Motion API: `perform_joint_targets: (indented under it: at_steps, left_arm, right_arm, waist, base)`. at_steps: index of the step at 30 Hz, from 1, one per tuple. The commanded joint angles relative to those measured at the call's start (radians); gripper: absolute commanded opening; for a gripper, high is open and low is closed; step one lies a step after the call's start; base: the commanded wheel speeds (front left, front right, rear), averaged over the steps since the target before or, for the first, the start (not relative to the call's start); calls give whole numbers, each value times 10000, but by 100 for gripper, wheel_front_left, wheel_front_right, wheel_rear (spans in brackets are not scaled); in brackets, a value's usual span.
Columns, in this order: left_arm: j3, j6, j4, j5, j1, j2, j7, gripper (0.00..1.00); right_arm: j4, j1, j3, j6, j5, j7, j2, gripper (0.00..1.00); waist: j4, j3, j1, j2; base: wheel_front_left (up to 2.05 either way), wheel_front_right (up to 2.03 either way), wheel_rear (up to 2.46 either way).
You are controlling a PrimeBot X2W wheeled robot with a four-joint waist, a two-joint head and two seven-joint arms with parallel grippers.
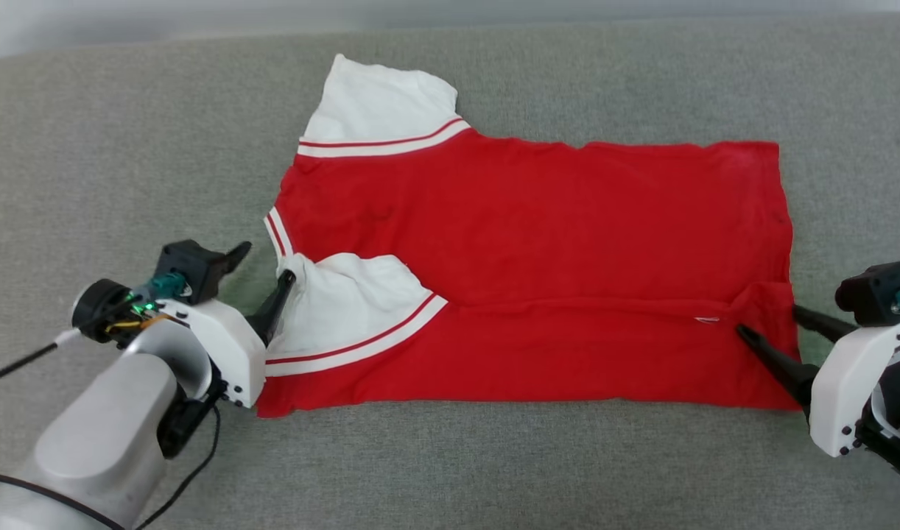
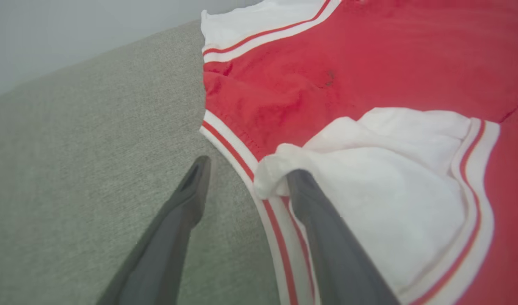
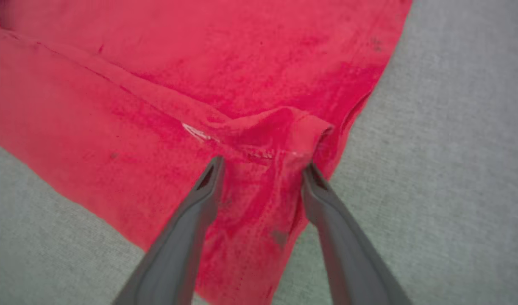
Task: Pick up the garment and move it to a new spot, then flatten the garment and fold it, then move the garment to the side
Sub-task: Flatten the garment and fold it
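The garment (image 1: 538,243) lies spread across the middle of a grey woven surface (image 1: 126,147), collar toward the robot's left and hem toward its right, with its near long side folded up over the body along a straight crease. 1 white sleeve (image 1: 384,103) juts out past the far edge; the other (image 1: 354,309) lies on top of the red cloth near the collar. The near edge runs fairly straight, and the hem edge on the right is slightly wavy. Bare grey cloth lies open on all 4 sides: a broad band nearest the robot, wide stretches left of the collar and right of the hem, and a narrower strip beyond the far sleeve. The left gripper (image 1: 266,263) stands with its 2 fingers spread, 1 over bare surface, 1 over the folded sleeve's edge, clasping nothing. The right gripper (image 1: 768,321) is likewise parted, its fingers straddling a small raised pucker at the hem corner. A pale wall (image 1: 199,15) runs behind the surface.
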Motion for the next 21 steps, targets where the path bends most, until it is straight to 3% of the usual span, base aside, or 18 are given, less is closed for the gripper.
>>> perform_joint_targets:
  at_steps: [1,9,21]
  left_arm:
    - [58,-86,-209,-99,-285,214,218,100]
    - [106,-154,-1721,-498,-742,1117,2091,100]
    - [-712,-441,-3452,-2929,-1690,2151,8102,100]
  right_arm:
    - [-257,212,-288,-7,-108,-27,-25,100]
    - [-1084,880,-1120,-8,-484,471,8,100]
    - [-2058,1483,-2151,-8,-1138,1223,490,100]
  waist:
    - [144,-387,-1,-1]
    - [352,-779,-1,-1]
    - [337,-754,-1,-1]
  base:
    - [0,0,0]
    - [0,0,0]
    - [0,0,0]
